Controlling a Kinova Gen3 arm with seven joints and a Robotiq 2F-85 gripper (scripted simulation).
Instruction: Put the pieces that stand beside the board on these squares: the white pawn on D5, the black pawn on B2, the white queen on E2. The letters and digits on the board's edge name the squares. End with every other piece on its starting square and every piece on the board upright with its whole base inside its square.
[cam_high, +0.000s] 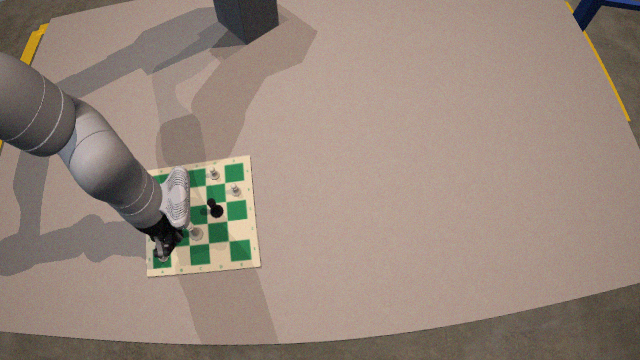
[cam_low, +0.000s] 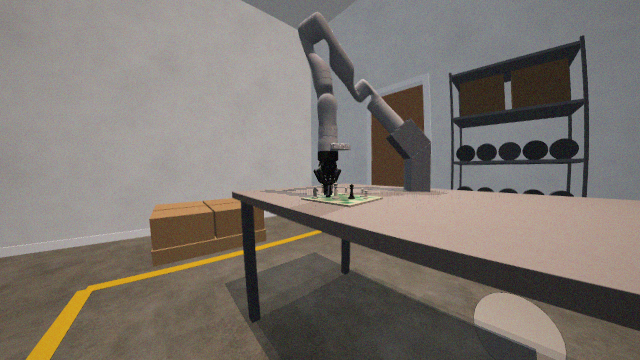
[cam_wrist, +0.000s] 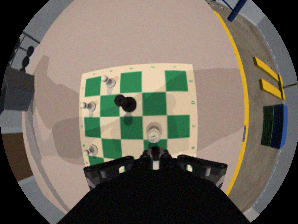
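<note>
The small green and cream chessboard (cam_high: 206, 270) (cam_low: 367, 199) (cam_wrist: 181, 82) lies on the table left of centre. My gripper (cam_high: 162, 254) (cam_low: 328, 191) (cam_wrist: 155, 152) is down at the board's near left corner square, shut on a small white piece (cam_high: 162, 258) (cam_wrist: 154, 155). I cannot tell which kind of piece it is. Another white piece (cam_high: 196, 232) (cam_wrist: 154, 131) stands close by, one row up and to the right. A black piece (cam_high: 216, 210) (cam_low: 351, 190) (cam_wrist: 125, 104) stands mid-board. Two white pieces (cam_high: 235, 189) (cam_high: 214, 173) stand toward the far right of the board.
The robot's base column (cam_high: 246, 17) (cam_low: 417, 167) stands at the far side of the table. My arm (cam_high: 100, 170) hangs over the board's left side and hides some squares. The table's left edge (cam_low: 280, 212) is near the board.
</note>
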